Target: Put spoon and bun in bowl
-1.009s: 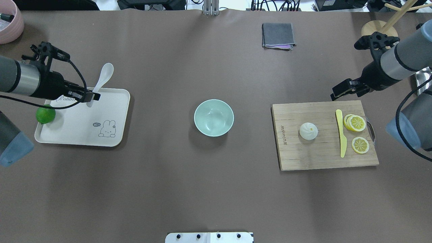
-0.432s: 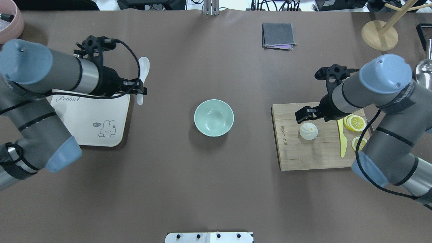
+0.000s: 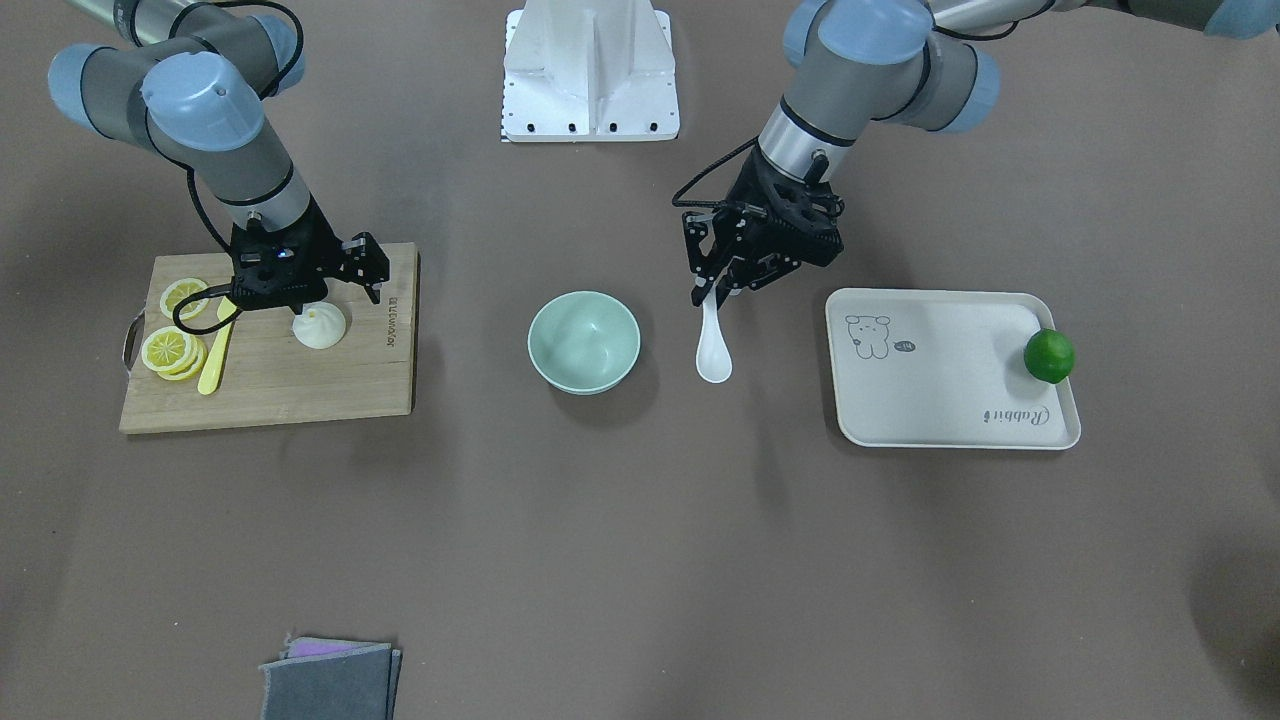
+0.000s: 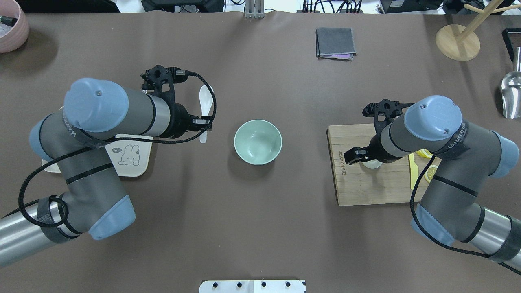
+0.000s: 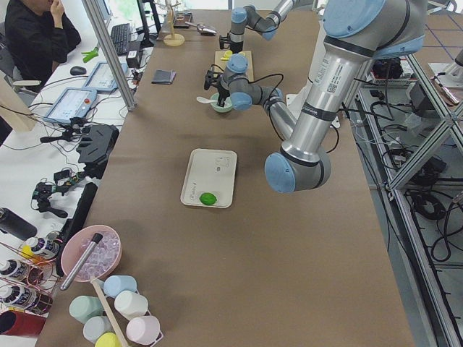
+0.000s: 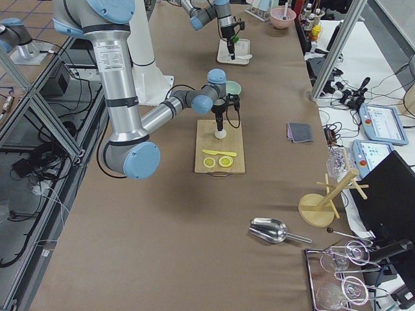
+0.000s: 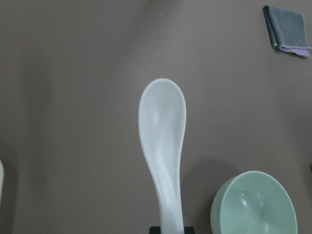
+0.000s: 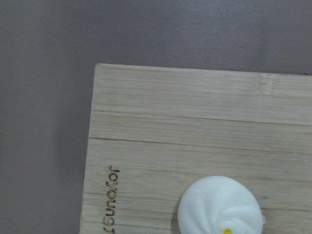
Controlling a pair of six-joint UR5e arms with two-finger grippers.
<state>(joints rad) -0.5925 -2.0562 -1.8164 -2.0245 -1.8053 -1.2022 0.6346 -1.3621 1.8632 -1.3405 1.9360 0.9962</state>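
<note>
Between the cream tray (image 3: 950, 385) and the mint bowl (image 3: 541, 322), the left gripper (image 3: 708, 293) pinches the white spoon (image 3: 713, 352) by its handle in its fingers above the table (image 3: 640, 530), while the right gripper (image 3: 308, 288) hangs with fingers spread just over the bun (image 3: 319, 328) on the wooden board (image 3: 300, 392).

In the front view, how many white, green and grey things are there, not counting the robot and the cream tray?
White: 2 (spoon, bun)
Green: 2 (bowl, lime)
Grey: 1 (cloth)
Total: 5
</note>
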